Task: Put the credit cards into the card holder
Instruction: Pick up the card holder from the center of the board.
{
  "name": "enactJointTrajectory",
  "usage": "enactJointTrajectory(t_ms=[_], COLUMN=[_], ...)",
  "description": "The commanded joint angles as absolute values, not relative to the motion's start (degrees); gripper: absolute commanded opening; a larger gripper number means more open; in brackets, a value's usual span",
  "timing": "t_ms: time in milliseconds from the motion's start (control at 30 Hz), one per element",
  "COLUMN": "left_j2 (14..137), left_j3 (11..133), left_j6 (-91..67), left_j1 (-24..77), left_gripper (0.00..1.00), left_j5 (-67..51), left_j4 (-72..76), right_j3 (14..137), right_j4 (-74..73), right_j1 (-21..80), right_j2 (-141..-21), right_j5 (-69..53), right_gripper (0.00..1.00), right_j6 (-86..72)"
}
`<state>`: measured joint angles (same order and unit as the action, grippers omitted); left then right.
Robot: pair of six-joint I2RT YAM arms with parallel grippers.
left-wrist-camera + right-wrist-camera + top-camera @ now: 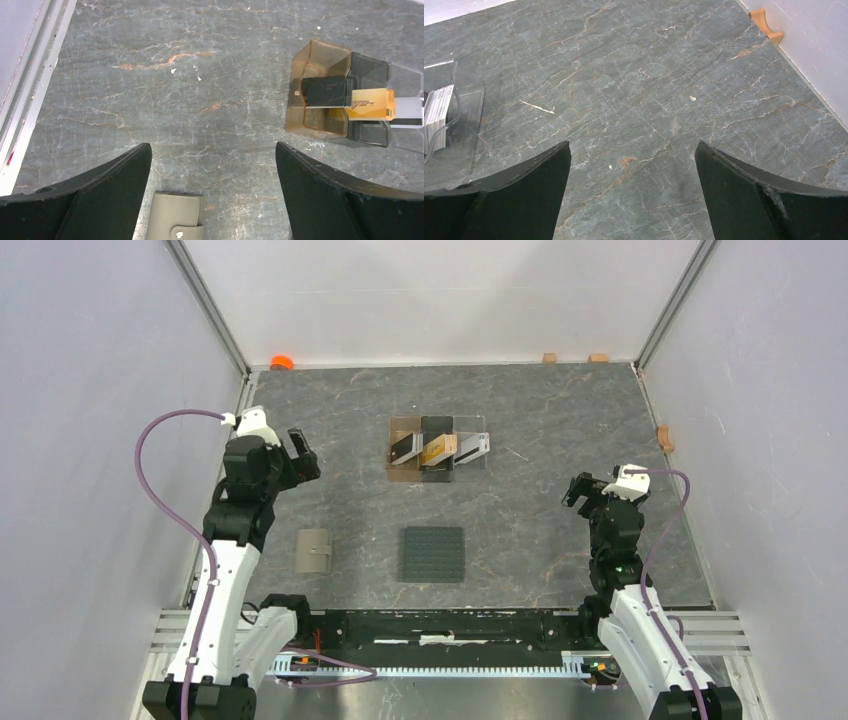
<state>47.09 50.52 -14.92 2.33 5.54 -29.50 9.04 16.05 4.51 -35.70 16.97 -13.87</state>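
Three stacks of credit cards stand in a clear three-slot stand [438, 475] at mid-table: black [404, 448], gold-orange [437, 449], white-silver [474, 447]. The left wrist view shows the black stack [325, 91], the gold-orange stack [369, 103] and the white-silver one [411, 113]. The olive-taupe card holder [314, 551] lies closed, snap tab fastened, at the near left; its top edge [177, 215] shows low between the left fingers. My left gripper [302, 452] hangs open above the table, left of the stand. My right gripper [580, 489] is open over bare table at the right.
A dark grey studded square mat [433, 554] lies near the front middle. Small wooden blocks [663, 437] sit along the right and back walls, and an orange object [281, 362] at the back left corner. White walls enclose the marbled table [540, 430].
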Motion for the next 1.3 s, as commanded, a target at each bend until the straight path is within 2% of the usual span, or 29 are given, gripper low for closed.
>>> enactJointTrajectory(t_ms=[0, 133, 300, 500, 733, 933, 1267], left_j2=[48.1, 48.2, 49.5, 46.2, 46.1, 46.6, 48.7], left_j3=[51.7, 51.1, 48.2, 40.9, 38.0, 30.6, 24.0], left_j6=[-16.2, -18.5, -25.5, -32.7, -43.0, -49.9, -45.8], left_j1=[2.1, 2.1, 2.1, 1.7, 1.3, 1.1, 1.1], left_gripper=[1.00, 1.00, 1.00, 1.00, 1.00, 1.00, 1.00], left_j5=[7.6, 7.7, 0.3, 1.7, 14.4, 13.5, 7.4], left_j4=[-30.6, -33.1, -38.0, -40.4, -45.5, -42.8, -32.8], right_j3=[11.7, 12.2, 12.8, 13.2, 12.9, 12.7, 12.5], right_j4=[17.5, 17.0, 16.0, 15.6, 15.6, 15.5, 16.2], right_j1=[4.7, 4.7, 4.7, 4.7, 4.7, 5.8, 6.3], right_j2=[-35.4, -35.6, -35.3, -35.4, -34.9, -34.1, -35.0], right_j5=[17.7, 17.3, 16.1, 13.1, 10.6, 12.0, 12.0], right_gripper=[0.98, 0.98, 0.98, 0.98, 0.98, 0.98, 0.98], right_j6=[-14.4, -14.2, -14.1, -14.2, -14.5, -13.6, -13.5])
